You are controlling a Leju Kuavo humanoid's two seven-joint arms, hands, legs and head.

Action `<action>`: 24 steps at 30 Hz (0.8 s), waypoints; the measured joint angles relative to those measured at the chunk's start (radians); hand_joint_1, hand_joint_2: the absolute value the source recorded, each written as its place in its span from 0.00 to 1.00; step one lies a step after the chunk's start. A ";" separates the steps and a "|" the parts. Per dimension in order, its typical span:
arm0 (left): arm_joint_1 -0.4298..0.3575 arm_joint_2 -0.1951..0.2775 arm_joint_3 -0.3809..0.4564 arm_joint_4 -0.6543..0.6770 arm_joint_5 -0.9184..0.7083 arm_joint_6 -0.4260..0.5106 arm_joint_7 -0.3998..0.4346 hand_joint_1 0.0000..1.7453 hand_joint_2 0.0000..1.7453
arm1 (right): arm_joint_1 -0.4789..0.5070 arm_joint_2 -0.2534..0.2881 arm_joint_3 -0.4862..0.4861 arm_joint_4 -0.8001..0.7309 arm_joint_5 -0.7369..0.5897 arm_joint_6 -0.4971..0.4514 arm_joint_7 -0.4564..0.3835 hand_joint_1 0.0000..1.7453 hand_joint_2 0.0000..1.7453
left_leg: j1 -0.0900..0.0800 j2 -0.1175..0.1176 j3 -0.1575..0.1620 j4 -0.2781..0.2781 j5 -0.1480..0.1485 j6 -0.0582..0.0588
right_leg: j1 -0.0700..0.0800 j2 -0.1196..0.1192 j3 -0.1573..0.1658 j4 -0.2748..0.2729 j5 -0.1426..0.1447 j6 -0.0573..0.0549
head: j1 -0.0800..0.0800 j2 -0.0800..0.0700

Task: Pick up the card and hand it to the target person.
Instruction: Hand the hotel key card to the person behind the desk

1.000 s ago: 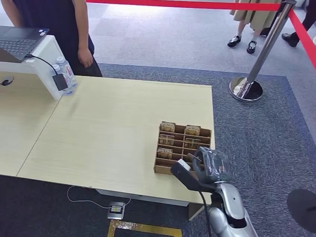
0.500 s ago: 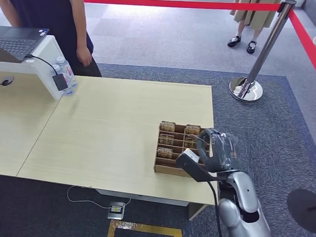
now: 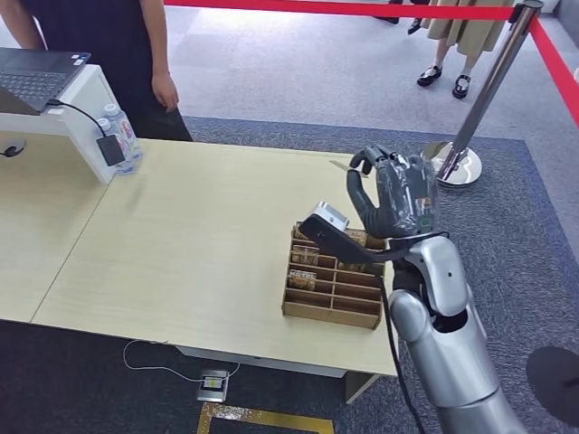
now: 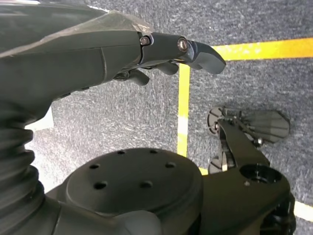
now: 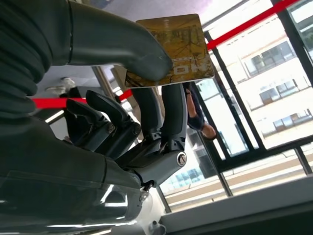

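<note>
The right hand [image 3: 393, 194] is raised above the tray [image 3: 335, 276] at the table's [image 3: 204, 235] near right corner, pinching the card [image 5: 173, 49] between thumb and fingers; from the head the card shows as a thin edge. The left hand [image 4: 110, 54] hangs over carpet, fingers in view, and it is empty. A person [image 3: 129, 45] stands beyond the table, cut off above.

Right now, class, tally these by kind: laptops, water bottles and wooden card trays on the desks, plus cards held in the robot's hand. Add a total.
Laptop: 1
Water bottles: 2
Wooden card tray: 1
Card held in the right hand: 1
Total: 5
</note>
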 joint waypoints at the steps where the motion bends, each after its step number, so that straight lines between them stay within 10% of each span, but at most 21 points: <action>1: 0.000 0.000 0.000 0.000 0.000 0.000 0.001 0.00 1.00 | -0.025 0.008 0.006 0.019 -0.004 -0.008 -0.002 1.00 1.00 | 0.000 0.000 0.000 0.000 0.000 0.000 | 0.000 0.000 0.000 0.000 0.000 0.000 | 0.000 0.000; 24: -0.005 -0.003 -0.027 0.001 -0.027 0.008 0.021 0.00 1.00 | -0.359 0.185 0.025 0.510 -0.037 -0.304 -0.066 1.00 1.00 | 0.000 0.000 0.000 0.000 0.000 0.000 | 0.000 0.000 -0.001 0.000 0.000 0.000 | 0.000 0.000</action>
